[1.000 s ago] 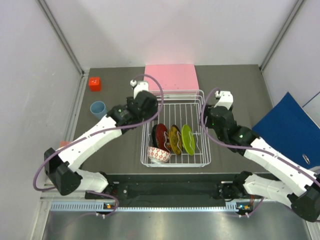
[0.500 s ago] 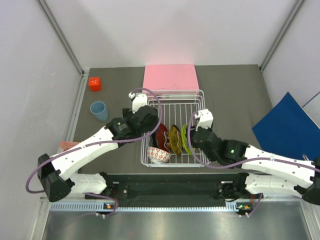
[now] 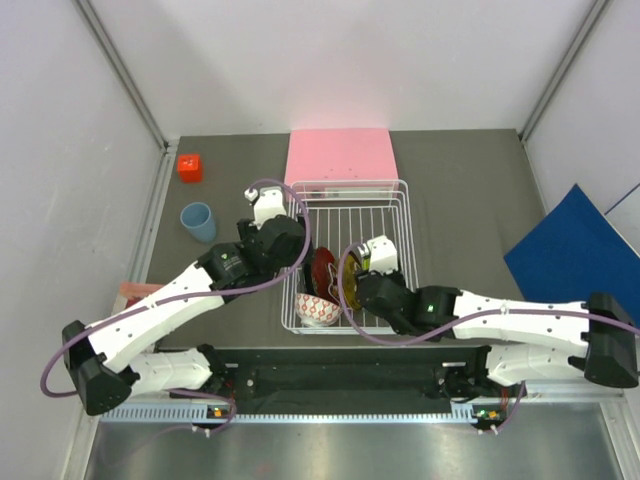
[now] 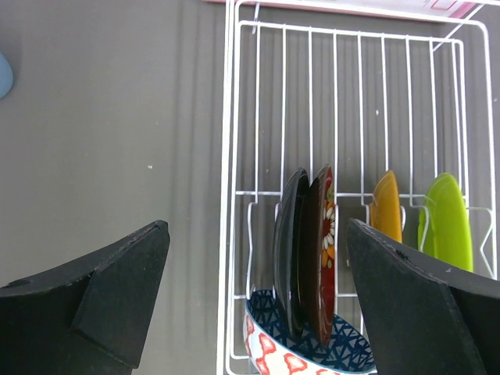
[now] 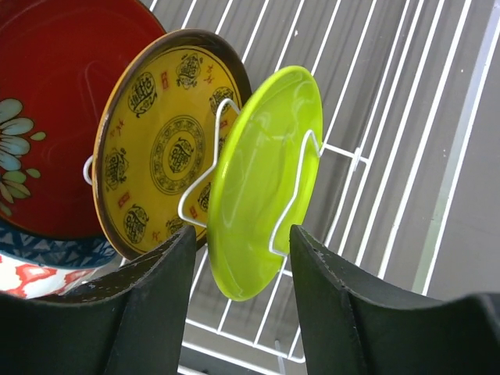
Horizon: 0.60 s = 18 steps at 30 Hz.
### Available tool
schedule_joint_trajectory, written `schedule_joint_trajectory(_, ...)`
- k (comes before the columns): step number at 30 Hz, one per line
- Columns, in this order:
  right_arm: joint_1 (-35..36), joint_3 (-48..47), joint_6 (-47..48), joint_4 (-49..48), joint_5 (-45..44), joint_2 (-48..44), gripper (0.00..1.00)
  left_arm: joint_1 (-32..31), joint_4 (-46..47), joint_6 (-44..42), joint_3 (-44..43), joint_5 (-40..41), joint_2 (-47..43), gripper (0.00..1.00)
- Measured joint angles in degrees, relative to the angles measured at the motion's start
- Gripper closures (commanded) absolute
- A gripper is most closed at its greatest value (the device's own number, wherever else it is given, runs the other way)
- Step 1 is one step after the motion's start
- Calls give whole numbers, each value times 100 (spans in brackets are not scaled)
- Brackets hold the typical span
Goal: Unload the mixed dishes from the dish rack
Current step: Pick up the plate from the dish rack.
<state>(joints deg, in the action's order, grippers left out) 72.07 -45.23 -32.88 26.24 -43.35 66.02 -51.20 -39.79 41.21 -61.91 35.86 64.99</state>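
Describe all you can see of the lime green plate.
The lime green plate is round, plain and glossy, plastic by its look. It stands on edge, slightly tilted, in the dish rack, last in the row, with white wire prongs crossing its face. The yellow-amber plate stands close beside it; contact cannot be told. Its lower rim sits between the open fingers of the right gripper.

Robot lab cell, white panel walls (image 3: 350,60), dark tabletop (image 3: 460,180)

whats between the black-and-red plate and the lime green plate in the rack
The yellow-amber patterned plate stands between them, upright in its own slot; the right wrist view shows it best.
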Motion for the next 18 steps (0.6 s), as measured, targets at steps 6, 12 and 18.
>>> schedule_joint_trajectory(6,13,-153,4,-44,-7,284,51,0,4,72,72,-4,-4,1)
schedule_joint_trajectory(12,15,-177,4,-127,0,577,57,0,17,76,142,-20,-66,1)
schedule_joint_trajectory(18,15,-177,0,-136,20,772,67,0,31,85,184,-24,-79,1)
